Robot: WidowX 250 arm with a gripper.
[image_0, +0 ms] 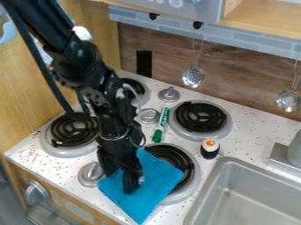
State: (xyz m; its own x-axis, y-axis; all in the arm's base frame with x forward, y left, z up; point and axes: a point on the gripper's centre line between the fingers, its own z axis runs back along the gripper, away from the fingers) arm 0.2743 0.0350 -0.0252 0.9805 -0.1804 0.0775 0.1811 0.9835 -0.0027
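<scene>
From where I'm standing, the black gripper (121, 181) hangs right over the blue cloth (157, 181), its fingers partly spread, with cloth showing between them; whether they pinch any of it, I can't tell. The cloth lies partly across the front right burner (191, 172), near a green marker (160, 125) and a sushi piece (210, 149).

A: Arm (82, 59) finish?
B: Glossy black; chunky segments, bulky rounded joints, small pale specks.
A: Cabling?
B: Long dark cable (38, 63) alongside; thin pale wire (115, 139) looped above the gripper (120, 180), also black, angular.
</scene>
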